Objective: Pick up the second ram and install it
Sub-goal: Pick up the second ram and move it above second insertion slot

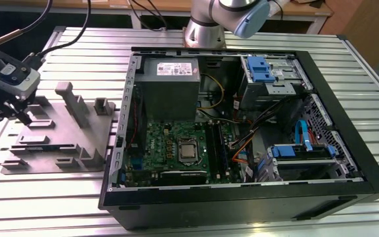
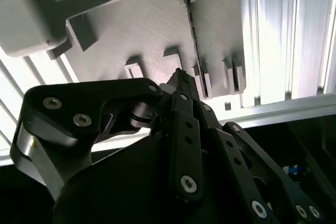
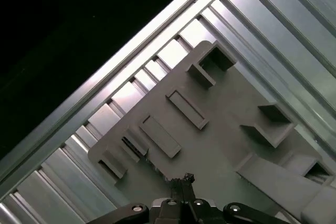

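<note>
- Right, the gripper [image 1: 25, 118] is out at the exterior view's left, hanging over the grey fixture plate [image 1: 48, 127] and well apart from the open computer case [image 1: 242, 195].
- Its jaws look drawn together to a narrow point in both wrist views [image 2: 177, 75] [image 3: 187, 178], and nothing shows between the fingertips.
- The second ram [image 2: 190, 30] is a thin dark strip standing on edge on the fixture plate [image 2: 147, 30], running between the small grey blocks [image 2: 232, 74].
- In the second wrist view the gripper's tip sits just beside one end of that strip; whether it touches cannot be told.
- In the first wrist view the tip points down at the plate [image 3: 220, 129], with low rectangular blocks [image 3: 160, 136] spread around it.
- A tall pale block [image 2: 31, 14] rises off the plate, away from the strip.
- The plate lies on the ribbed aluminium table [image 1: 45, 197], just beside the case's side wall.
- Inside the case lies the green motherboard [image 1: 170, 143], with the grey power-supply box [image 1: 170, 81] behind it.
- The arm [image 1: 222, 15] rises at the far side of the table, behind the case.
</note>
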{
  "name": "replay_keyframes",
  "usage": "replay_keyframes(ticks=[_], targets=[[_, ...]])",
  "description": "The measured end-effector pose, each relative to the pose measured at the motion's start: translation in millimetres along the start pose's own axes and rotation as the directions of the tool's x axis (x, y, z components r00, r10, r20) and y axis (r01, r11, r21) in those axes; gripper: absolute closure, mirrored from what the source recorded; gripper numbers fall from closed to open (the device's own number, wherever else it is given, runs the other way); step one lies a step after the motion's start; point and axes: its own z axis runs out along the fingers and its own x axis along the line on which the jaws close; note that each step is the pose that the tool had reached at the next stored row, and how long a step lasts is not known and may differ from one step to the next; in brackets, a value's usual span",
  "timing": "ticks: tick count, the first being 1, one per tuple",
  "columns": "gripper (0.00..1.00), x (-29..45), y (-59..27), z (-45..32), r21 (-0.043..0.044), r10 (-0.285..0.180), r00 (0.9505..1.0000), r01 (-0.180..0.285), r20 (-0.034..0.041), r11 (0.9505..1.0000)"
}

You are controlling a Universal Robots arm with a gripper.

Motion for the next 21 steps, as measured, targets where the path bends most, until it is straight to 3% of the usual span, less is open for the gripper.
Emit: replay_keyframes(ticks=[5,11,16,21], targets=[[0.90,0.1,0.0,1.3,-0.0035,-0.090,0.9960,0.090,-0.0039,0.9960],[0.90,0.1,-0.1,3.0,-0.0081,-0.198,0.9802,0.198,-0.0082,0.9802],[0.90,0.2,-0.2,4.4,-0.0125,-0.287,0.9580,0.286,-0.0114,0.9580],[0.90,0.2,-0.3,6.5,-0.0170,-0.373,0.9278,0.373,-0.0141,0.9278]])
